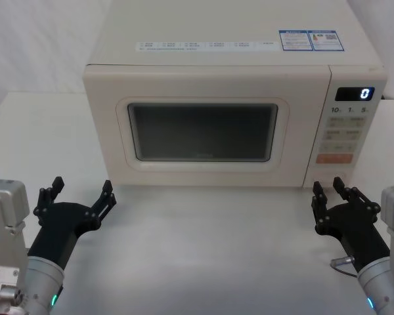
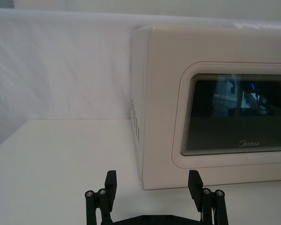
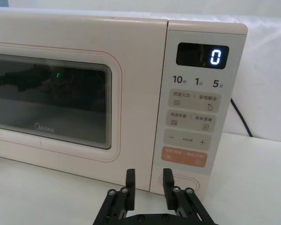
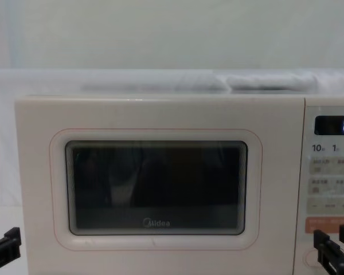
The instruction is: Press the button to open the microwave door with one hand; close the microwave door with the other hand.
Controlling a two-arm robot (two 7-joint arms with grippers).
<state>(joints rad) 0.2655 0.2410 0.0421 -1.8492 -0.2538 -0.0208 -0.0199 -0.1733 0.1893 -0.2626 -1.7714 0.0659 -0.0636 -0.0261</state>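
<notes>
With the microwave door [image 1: 203, 131] shut, the right gripper [image 3: 148, 180], its jaws narrowly apart, sits just in front of the button [image 3: 186, 181] ready to press, while the left gripper [image 1: 81, 191], jaws wide apart, waits before the door's left end for closing.

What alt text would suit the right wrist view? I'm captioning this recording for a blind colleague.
The right pincer, jaws open, hovers just before the cream oval button at the foot of the microwave control panel. Above it are an orange-pink key, grey keys and a display reading "0"; the microwave door is shut.
</notes>
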